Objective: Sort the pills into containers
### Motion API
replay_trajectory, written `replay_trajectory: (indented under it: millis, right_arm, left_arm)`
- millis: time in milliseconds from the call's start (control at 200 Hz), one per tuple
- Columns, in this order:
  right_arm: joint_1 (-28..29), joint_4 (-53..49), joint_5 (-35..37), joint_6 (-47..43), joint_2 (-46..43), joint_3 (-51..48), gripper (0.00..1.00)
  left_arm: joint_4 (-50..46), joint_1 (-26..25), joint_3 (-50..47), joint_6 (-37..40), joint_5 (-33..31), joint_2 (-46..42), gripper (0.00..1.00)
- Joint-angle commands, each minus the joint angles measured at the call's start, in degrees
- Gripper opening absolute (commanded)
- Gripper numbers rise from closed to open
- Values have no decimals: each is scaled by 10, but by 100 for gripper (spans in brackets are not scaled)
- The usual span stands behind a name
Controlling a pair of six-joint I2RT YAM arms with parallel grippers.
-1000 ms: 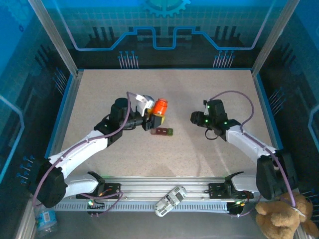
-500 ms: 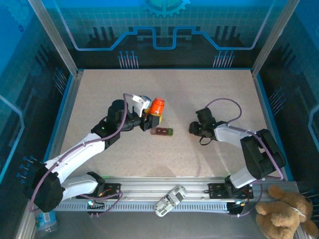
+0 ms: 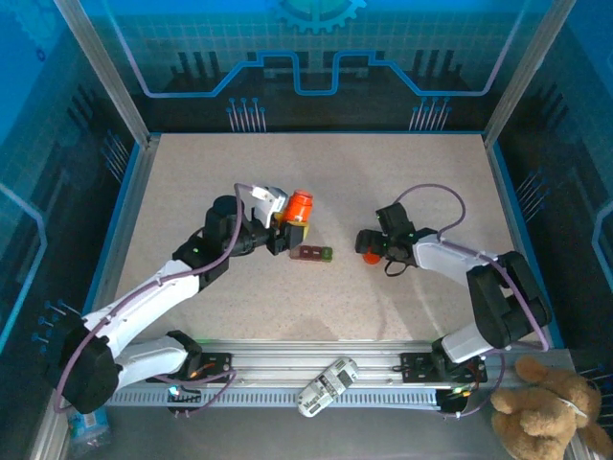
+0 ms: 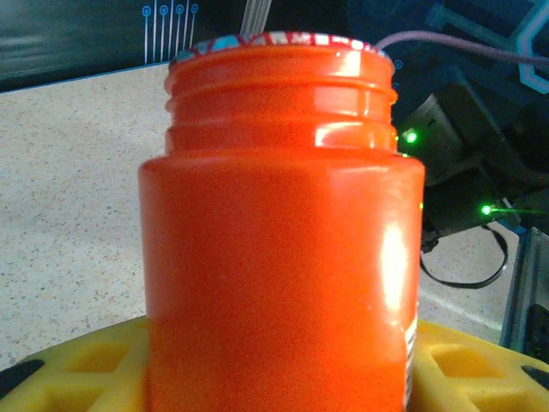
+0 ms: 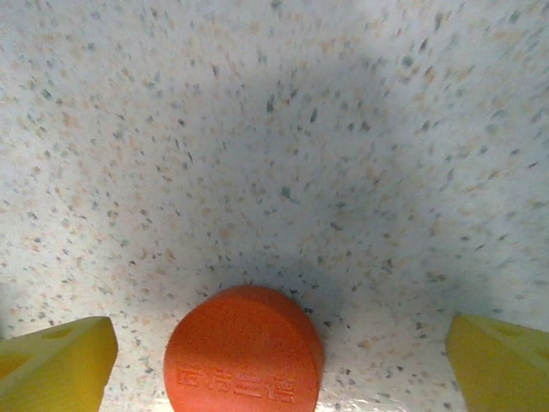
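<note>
At table centre, L claw clamped on orange bottle, R claw wide, orange cap between, untouched.

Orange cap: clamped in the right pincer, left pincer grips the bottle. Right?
Not clamped: in the right wrist view the right pincer is open and the orange cap lies on the table between its fingers, touching neither. The left pincer does grip the bottle.

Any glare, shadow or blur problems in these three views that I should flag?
Left wrist: bright glare streaks on the orange bottle, which sits very close to the lens, and the background is slightly soft. Right wrist: a broad dark shadow falls across the tabletop above the orange cap, whose raised lettering is still sharp. Top external: even light, sharp, no strong glare on the tabletop.
</note>
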Motion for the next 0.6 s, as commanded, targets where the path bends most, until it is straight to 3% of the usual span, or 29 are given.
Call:
replay_trajectory:
  millis: [0, 190, 330, 595]
  right_arm:
    - [-4, -53, 79, -15, -35, 34, 100]
    - [-27, -44, 106, 24, -98, 23, 100]
    - [-77, -10, -16, 7, -110, 2, 100]
    - [-57, 40, -167, -36, -90, 4, 97]
  left_arm:
    - [2, 4, -11, 1, -18, -26, 0]
    - [-20, 4, -14, 2, -33, -39, 0]
    - [-51, 5, -14, 4, -40, -50, 0]
    - [-78, 5, -46, -2, -68, -69, 0]
